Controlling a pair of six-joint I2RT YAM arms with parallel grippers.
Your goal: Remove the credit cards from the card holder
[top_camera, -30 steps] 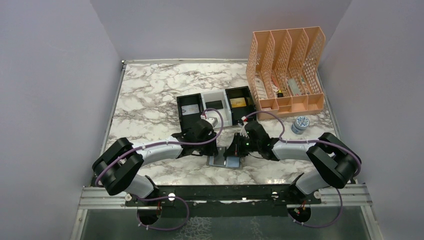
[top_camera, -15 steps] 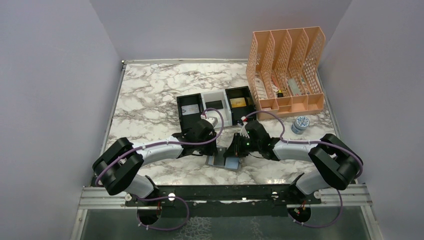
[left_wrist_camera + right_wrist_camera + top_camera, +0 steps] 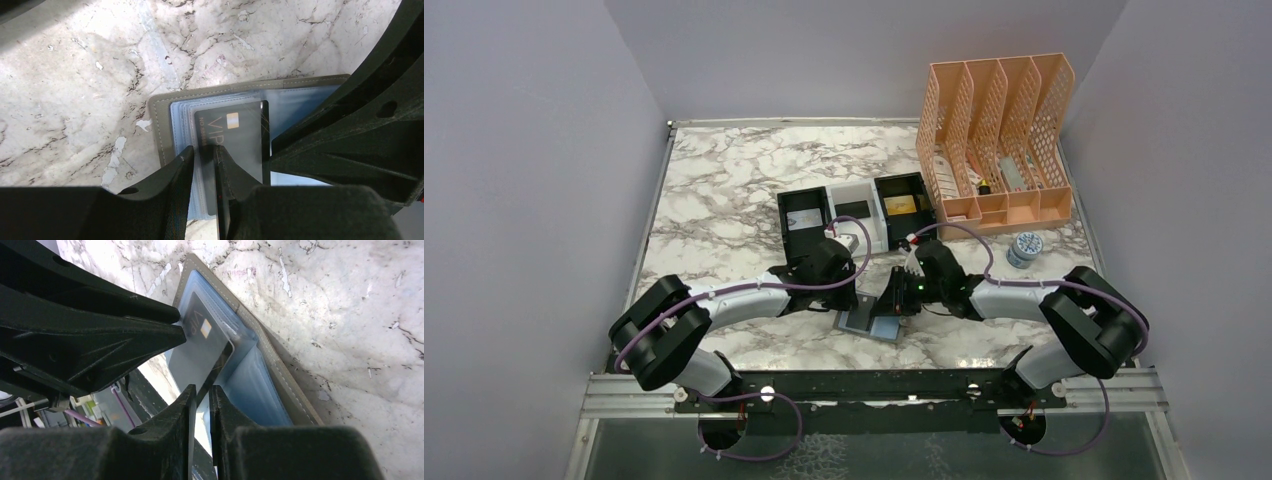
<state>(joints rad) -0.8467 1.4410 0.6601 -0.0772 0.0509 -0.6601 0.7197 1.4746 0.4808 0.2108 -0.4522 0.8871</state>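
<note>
1. Progress looks partial: a gold card (image 3: pixel 905 205) already lies in the tray (image 3: pixel 861 197), while a black VIP card (image 3: pixel 235 145) is not yet out of the holder (image 3: pixel 160 125), open on the table (image 3: pixel 724 190) between both arms
2. Left gripper (image 3: pixel 203 150) is part open over that card's edge; right gripper (image 3: pixel 202 389) is nearly closed at its other end, on card or sleeve I cannot tell
3. Rack (image 3: pixel 994 130) stands well apart; the two grippers crowd each other over the holder
</note>
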